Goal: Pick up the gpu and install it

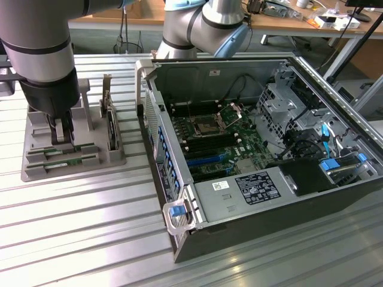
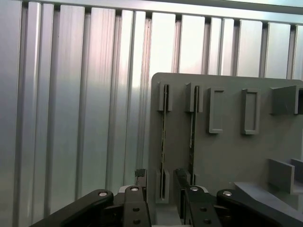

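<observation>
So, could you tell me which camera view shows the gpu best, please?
The wrist view: the gpu stands on edge in a slot of the grey holder, its thin length visible, with the open gripper straddling one end. In the exterior view it is a low green strip below the gripper.

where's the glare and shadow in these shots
Exterior view: pale glare streaks along the table, inside of the case dimmer. Wrist view: bright reflected bands on the table ribs, tray flat and evenly lit, gripper dark.

Gpu: thin green stick, standing on edge in gray holder slot.
</observation>
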Robot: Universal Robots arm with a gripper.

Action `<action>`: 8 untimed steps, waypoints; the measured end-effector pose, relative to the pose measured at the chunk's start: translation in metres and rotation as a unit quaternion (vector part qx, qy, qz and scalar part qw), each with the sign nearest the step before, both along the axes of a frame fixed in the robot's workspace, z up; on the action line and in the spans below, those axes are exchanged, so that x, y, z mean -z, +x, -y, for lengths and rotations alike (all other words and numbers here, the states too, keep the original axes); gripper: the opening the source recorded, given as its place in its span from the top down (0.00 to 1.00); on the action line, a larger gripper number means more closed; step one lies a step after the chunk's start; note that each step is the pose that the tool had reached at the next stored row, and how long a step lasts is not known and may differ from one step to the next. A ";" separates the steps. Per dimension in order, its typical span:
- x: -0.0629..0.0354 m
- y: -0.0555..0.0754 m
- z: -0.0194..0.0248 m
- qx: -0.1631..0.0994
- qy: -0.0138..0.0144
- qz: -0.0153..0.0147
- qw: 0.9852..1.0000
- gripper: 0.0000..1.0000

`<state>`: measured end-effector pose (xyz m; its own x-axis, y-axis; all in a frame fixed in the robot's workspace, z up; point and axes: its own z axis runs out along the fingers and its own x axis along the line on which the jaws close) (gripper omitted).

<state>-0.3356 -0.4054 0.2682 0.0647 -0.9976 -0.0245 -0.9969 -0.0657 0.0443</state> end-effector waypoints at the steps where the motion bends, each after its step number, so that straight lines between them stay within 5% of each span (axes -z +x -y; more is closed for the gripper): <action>1: 0.0004 0.000 0.0000 0.000 0.000 0.000 1.000 0.64; 8: 0.0035 0.000 0.0000 0.000 0.000 0.000 1.000 0.64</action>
